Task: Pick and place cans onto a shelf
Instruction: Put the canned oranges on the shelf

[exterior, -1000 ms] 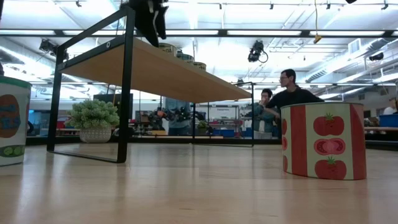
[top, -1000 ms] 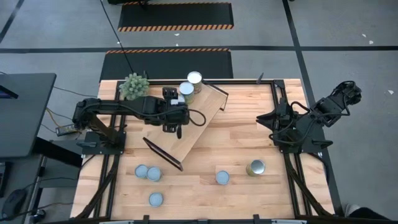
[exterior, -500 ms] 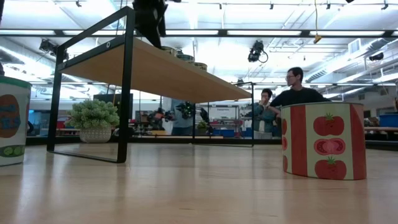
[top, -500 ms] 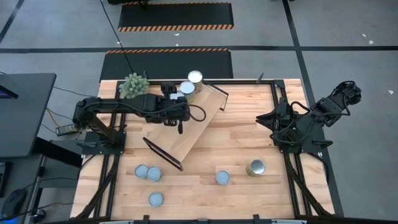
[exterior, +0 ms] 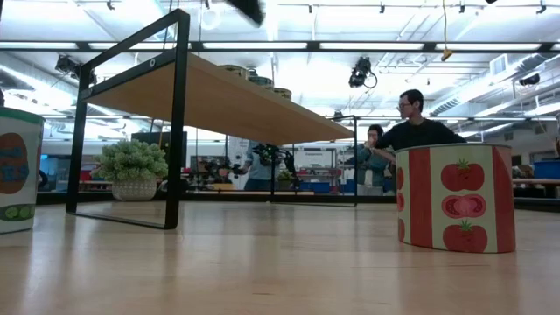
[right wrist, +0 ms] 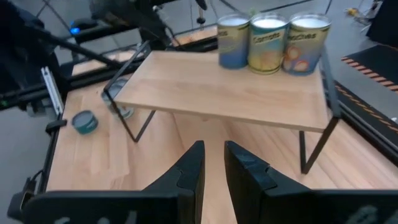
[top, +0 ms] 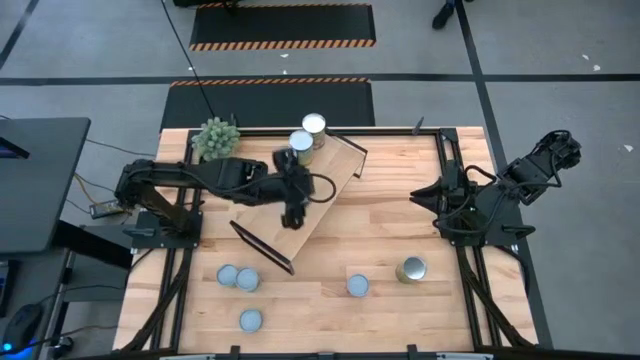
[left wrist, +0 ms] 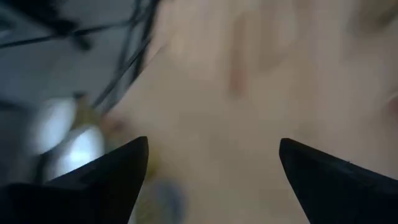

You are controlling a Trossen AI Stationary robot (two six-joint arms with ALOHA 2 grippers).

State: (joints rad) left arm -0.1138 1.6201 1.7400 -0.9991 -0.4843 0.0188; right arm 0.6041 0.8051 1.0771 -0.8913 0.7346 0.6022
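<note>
The light-wood shelf [top: 325,185] stands slantwise on the table; it also shows in the right wrist view [right wrist: 217,93]. Three cans [right wrist: 268,43] stand upright in a row at its far end [top: 300,142]. Several more cans stand on the table near its front edge: a pair [top: 238,277], one [top: 250,320], one [top: 357,285] and a gold-sided one [top: 411,268]. My left gripper [top: 290,215] [left wrist: 211,174] is open and empty above the shelf's middle. My right gripper [top: 425,195] [right wrist: 212,165] is slightly open and waits at the table's right side, pointing at the shelf.
A spiky green plant [top: 215,138] sits at the table's far left, beside the shelf. In the low view a tomato-print can [exterior: 453,197] stands near on the right and another can [exterior: 17,171] at the left edge. People [exterior: 411,127] are in the room behind the table.
My left gripper has risen above the shelf and swung a little toward the table's right edge, away from the row of cans; its wrist has turned. The third can on the shelf is still mostly hidden in the high view.
</note>
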